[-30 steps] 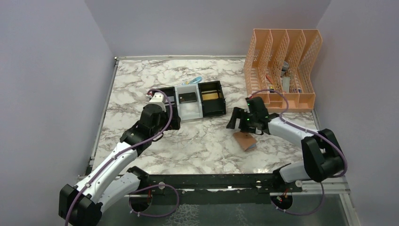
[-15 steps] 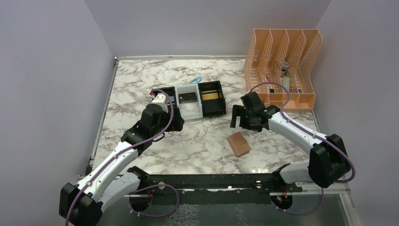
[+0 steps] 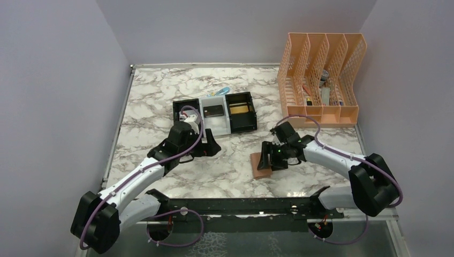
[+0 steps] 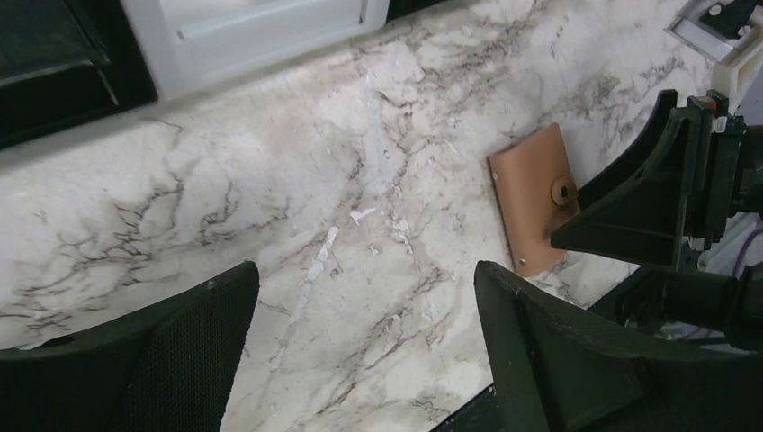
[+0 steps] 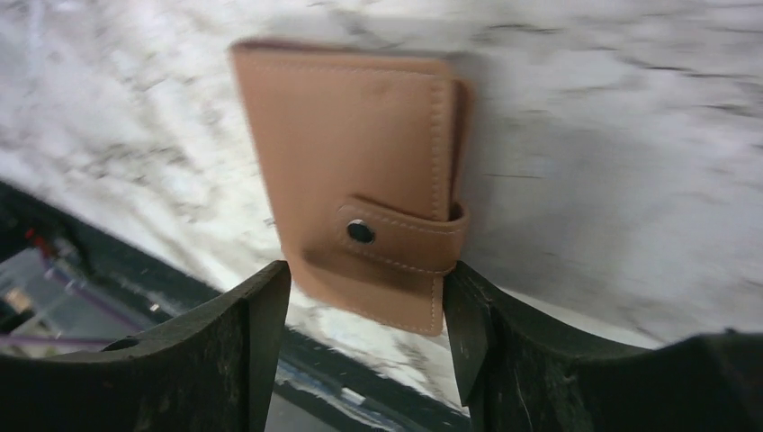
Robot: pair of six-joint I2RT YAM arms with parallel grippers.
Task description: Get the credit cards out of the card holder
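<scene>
Now the right end effector [image 5: 367,274], part-open, flanks the card holder [image 5: 351,135]

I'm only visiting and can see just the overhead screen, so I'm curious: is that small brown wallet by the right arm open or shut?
Observer: Shut. The right wrist view shows the card holder with its snap tab buttoned across the edge.
Visitor: Is the right pincer squeezing it?
Observer: Its fingers closely flank the holder's tab end; whether they actually touch it I cannot tell.
Visitor: And the left one?
Observer: The left wrist view shows the left pincer open over the bare marble table, with nothing between its fingers.
</scene>
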